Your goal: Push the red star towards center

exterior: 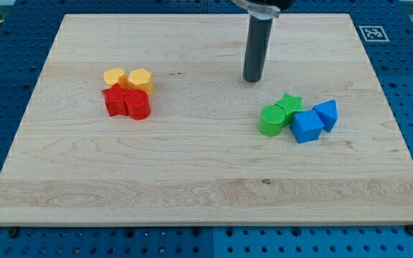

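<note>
The red star (114,101) sits on the wooden board (192,179) at the view's left. It touches a rounder red block (138,105) on its right. Two yellow blocks, one (115,77) and another (140,79), lie just above the red pair and touch it. My tip (252,80) rests on the board right of centre near the view's top. It is far to the right of the red star and touches no block.
A second cluster lies at the view's right, below my tip: a green cylinder (271,120), a green star (290,104), a blue block (307,127) and a blue triangular block (327,114). A blue pegboard (13,43) surrounds the board.
</note>
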Robot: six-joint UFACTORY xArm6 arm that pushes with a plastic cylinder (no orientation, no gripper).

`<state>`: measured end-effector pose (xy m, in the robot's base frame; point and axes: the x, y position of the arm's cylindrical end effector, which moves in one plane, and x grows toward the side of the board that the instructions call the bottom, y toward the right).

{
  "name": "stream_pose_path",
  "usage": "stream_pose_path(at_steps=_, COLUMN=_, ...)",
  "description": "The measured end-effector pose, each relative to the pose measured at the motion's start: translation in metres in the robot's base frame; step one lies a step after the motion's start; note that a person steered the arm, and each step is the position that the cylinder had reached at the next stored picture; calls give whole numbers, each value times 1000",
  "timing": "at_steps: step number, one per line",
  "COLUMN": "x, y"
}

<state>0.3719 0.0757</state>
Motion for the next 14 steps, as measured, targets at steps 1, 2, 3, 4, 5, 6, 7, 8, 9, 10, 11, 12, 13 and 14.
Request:
stream_pose_path(at_steps=1, x=0, y=1)
stream_pose_path(at_steps=2, x=0, y=4)
stream_pose_path(at_steps=3, x=-3, y=0)
stream_pose_path(at_steps=4, x=-31, y=-40)
stream_pose_path(at_steps=5, x=-47, y=-126)
stream_pose_path(at_steps=6, x=-47, y=-228)
stream_pose_path(at_steps=7, x=-41, y=-312)
stream_pose_path(at_steps=8, x=22, y=-310)
stream_pose_path(at_steps=9, x=54, y=-292)
stream_pose_path(at_steps=10, x=52, y=-284)
stream_pose_path(at_steps=11, x=58, y=-247)
stream_pose_path(at_steps=12, x=64, y=-211)
stream_pose_path(at_steps=13, x=65, y=-181)
stream_pose_path(at_steps=14, x=62, y=-153)
